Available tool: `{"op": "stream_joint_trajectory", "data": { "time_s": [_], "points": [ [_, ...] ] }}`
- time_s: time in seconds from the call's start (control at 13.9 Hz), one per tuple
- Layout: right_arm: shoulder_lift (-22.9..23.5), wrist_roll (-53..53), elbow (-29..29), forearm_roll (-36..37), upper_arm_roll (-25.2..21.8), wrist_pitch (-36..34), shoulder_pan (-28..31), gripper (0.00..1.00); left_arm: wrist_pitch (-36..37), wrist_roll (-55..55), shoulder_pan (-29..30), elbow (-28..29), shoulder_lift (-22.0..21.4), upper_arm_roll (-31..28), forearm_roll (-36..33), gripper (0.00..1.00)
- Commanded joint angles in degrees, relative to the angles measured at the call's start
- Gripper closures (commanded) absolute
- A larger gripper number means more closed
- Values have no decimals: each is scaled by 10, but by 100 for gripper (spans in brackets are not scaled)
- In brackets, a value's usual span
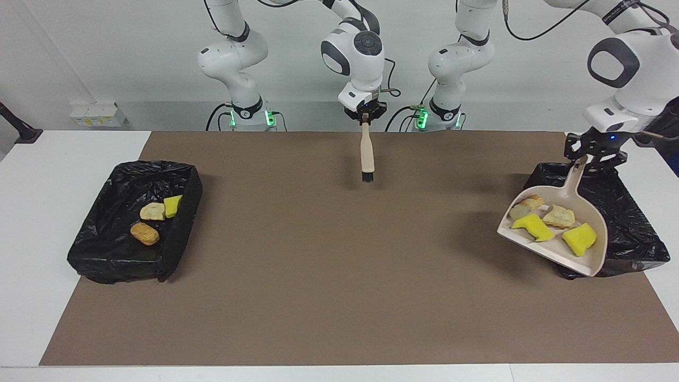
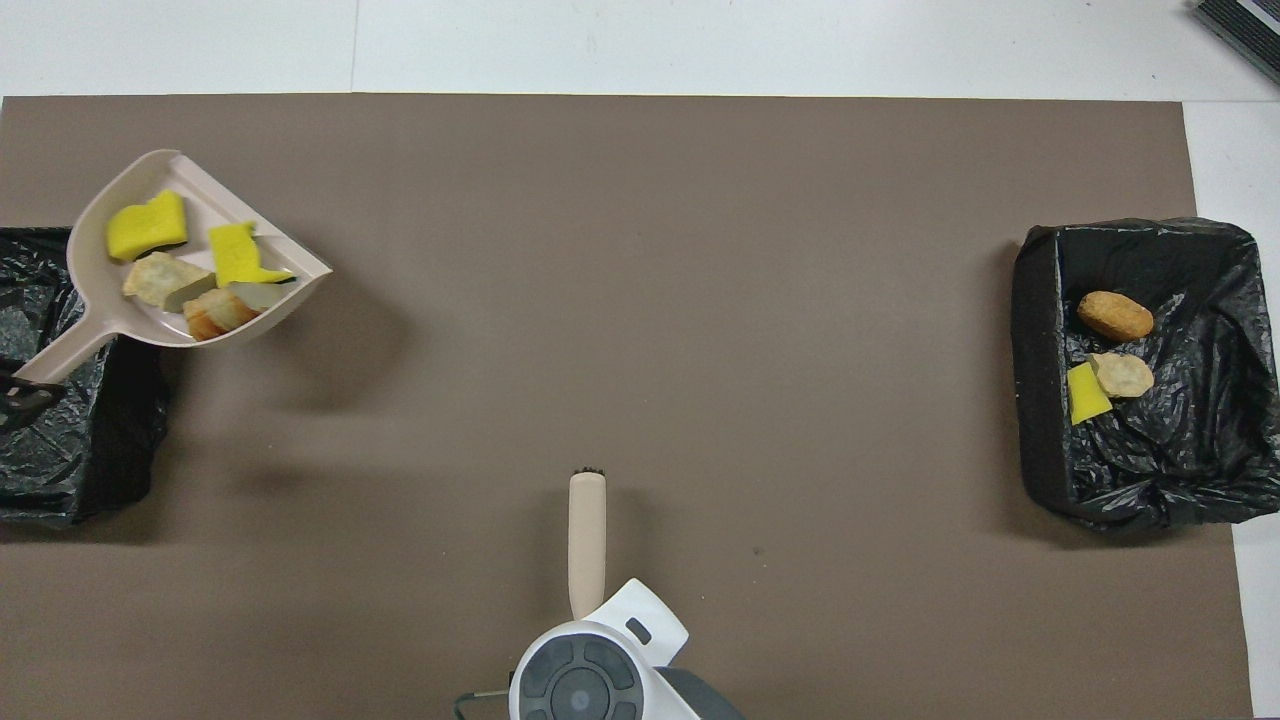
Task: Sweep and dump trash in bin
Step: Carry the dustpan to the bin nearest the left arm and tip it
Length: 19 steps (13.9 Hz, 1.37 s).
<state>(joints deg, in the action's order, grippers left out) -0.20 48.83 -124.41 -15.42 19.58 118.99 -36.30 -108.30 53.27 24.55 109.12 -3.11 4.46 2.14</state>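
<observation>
My left gripper is shut on the handle of the beige dustpan, which hangs tilted in the air over the inner edge of the black-lined bin at the left arm's end. In the pan lie several pieces of trash: two yellow sponge chunks, a tan lump and a crusty piece. From overhead the dustpan overlaps that bin. My right gripper is shut on a beige brush, bristles down above the mat near the robots.
A second black-lined bin stands at the right arm's end. It holds an orange-brown nugget, a tan lump and a yellow chunk. A brown mat covers the white table.
</observation>
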Motion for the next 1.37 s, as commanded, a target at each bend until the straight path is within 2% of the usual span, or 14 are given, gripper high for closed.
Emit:
{"op": "stream_joint_trajectory", "data": {
  "time_s": [0.0, 0.14, 0.22, 0.29, 0.58, 0.72, 0.93, 1.15, 1.29],
  "points": [
    [-6, 2, -22, -14, -1, 19, -1, 100, 28, 3, 71, -42, 11, 8, 9, 100],
    [-8, -1, -33, -14, -1, 18, -1, 100, 28, 3, 109, -40, 11, 2, -5, 100],
    [-9, -3, -37, -14, -1, 17, -1, 100, 27, 4, 113, -42, 11, 2, -54, 100],
    [-12, -8, -43, -14, -1, 17, -1, 100, 27, 4, 112, -40, 10, 2, -107, 100],
    [-15, -35, -59, -14, -2, 14, 6, 100, 0, 74, 105, -40, 15, 2, -240, 100],
    [-9, -32, -59, -18, -2, 18, 11, 100, -17, 90, 95, -41, 31, 3, -282, 100],
    [-3, -37, -60, -22, -2, 19, 14, 100, -17, 143, 93, -42, 31, 3, -331, 100],
    [13, -57, -59, -22, -2, 23, 13, 100, -21, 176, 80, -54, 34, 6, -425, 100],
    [19, -57, -55, -22, -2, 27, 13, 91, -21, 191, 73, -70, 41, 6, -446, 100]
  ]
}}
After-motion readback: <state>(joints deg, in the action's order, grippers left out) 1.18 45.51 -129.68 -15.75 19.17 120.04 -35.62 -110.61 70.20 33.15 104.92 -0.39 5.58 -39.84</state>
